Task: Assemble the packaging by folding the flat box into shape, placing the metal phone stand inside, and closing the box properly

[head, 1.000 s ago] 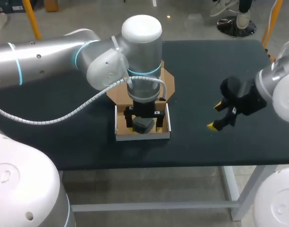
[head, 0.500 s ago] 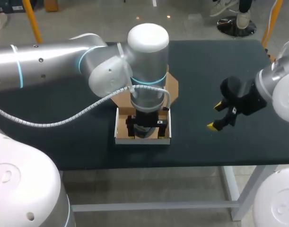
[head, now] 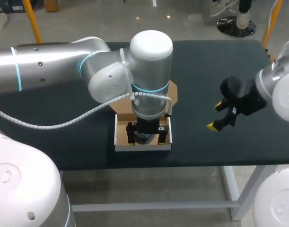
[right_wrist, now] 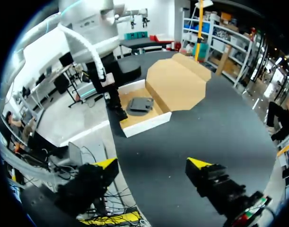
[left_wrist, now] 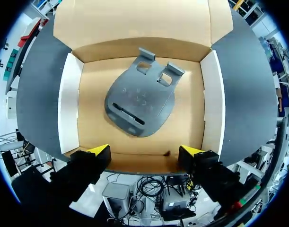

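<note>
Bright, even light; soft shadows

Your left arm point(head: 144, 66) hangs over the box point(head: 119, 137) at the table's point(head: 205, 71) front edge and blocks the way in from above. The stand point(left_wrist: 142, 101) takes up the box's middle. A wide stretch of table lies between the box and the right gripper point(head: 219, 116).

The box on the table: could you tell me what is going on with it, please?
The stand lies flat inside the folded box, whose lid is open. The left gripper hangs open over it, holding nothing. The right gripper hovers open and empty over the table, off to the side.
</note>
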Controlling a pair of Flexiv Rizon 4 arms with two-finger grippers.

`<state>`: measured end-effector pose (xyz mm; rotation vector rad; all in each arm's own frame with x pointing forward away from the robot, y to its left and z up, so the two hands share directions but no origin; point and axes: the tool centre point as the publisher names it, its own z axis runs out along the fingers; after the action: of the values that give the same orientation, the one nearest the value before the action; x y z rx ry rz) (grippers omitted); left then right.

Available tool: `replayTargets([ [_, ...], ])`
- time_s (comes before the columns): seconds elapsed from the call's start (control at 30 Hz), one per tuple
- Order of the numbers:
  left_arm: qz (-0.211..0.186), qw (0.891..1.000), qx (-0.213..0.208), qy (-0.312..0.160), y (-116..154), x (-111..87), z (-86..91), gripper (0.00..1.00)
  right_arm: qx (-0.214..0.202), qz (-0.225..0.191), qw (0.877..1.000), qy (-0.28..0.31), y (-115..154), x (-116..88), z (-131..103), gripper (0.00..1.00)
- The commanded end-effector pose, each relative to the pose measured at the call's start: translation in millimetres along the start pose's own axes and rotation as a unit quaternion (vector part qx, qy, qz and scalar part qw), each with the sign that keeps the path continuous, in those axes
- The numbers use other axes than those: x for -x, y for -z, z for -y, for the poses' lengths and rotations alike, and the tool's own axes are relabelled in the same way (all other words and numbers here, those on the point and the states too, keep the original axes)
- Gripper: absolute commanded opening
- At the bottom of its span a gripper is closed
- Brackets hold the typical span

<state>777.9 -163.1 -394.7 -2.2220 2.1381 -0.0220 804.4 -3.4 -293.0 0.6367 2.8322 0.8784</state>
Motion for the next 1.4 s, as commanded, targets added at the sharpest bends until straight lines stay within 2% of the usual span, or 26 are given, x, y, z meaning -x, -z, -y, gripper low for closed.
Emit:
replayTargets([
  [0.03,0.002,1.0,-0.005,0.003,1.5,0.5,-4.1,1.0,0.002,-0.003,1.0,0.001,1.9,0.7,0.9,1.0],
  [0.2,-0.001,1.0,-0.021,0.008,7.4,1.6,0.7,1.0,0.002,-0.003,1.0,0.001,1.9,0.7,0.9,1.0],
  [0.33,-0.017,0.999,-0.049,-0.004,27.7,3.1,3.0,1.0,0.002,-0.003,1.0,0.001,1.9,0.7,0.9,1.0],
  [0.43,-0.036,0.996,-0.078,-0.029,47.3,4.5,2.8,1.0,0.002,-0.003,1.0,0.001,1.9,0.7,0.9,1.0],
  [0.6,-0.057,0.99,-0.103,-0.081,70.9,11.1,3.9,1.0,0.002,-0.003,1.0,0.001,1.9,0.7,0.9,1.0],
  [0.97,-0.127,0.969,-0.111,-0.182,103.3,46.2,19.4,1.0,0.002,-0.003,1.0,0.001,1.9,0.7,0.9,1.0],
  [1.4,-0.18,0.938,-0.13,-0.266,121.4,89.5,51.4,1.0,0.002,-0.003,1.0,0.001,1.9,0.7,0.9,1.0],
])
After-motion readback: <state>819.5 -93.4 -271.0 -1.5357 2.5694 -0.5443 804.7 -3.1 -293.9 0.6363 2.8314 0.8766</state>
